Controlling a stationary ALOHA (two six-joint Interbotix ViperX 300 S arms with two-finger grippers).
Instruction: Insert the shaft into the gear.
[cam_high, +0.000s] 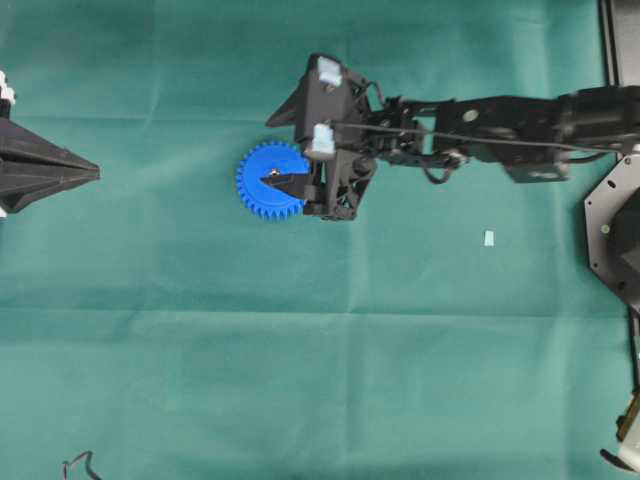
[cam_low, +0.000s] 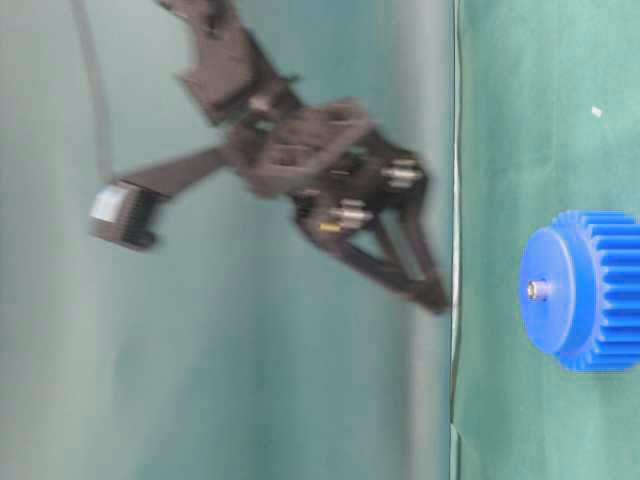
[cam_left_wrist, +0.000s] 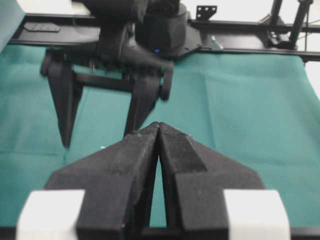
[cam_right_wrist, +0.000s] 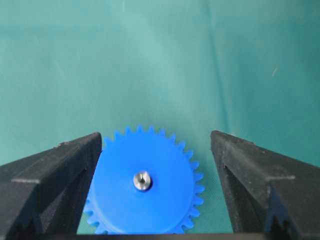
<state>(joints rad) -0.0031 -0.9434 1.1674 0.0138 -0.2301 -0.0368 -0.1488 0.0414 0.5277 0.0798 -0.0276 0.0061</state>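
Looking down through my right wrist camera, I see the gear (cam_right_wrist: 144, 187) lying flat on the green worktop (cam_right_wrist: 160, 60), and it is the only thing here that holds anything: the shaft (cam_right_wrist: 142, 180) stands in its centre hole, a small silvery stub poking up from the blue face. My right jaws (cam_right_wrist: 156, 150) are spread wide, one finger (cam_right_wrist: 55, 175) to one side of the gear and the other to the other side, and neither one touches the teeth or the pin. The gear sits between them, below their tips.

From overhead, the right jaws (cam_high: 295, 150) hang over the gear (cam_high: 270, 181), with one dark finger crossing the blue face near the middle. In the table-level view the gear (cam_low: 585, 290) rests on the worktop with the shaft (cam_low: 540, 290) seated in its hub, and the right jaws (cam_low: 425, 270) are up in the air, clear of it; that arm is blurred there.

My left jaws (cam_left_wrist: 159, 131) are pressed together, their tips meeting with nothing pinched between them. Overhead they (cam_high: 92, 173) sit at the far side of the worktop (cam_high: 300, 380), well apart from the gear and pointing towards it.

A small pale scrap (cam_high: 489, 238) lies on the cloth beside the right arm, well behind its jaws.
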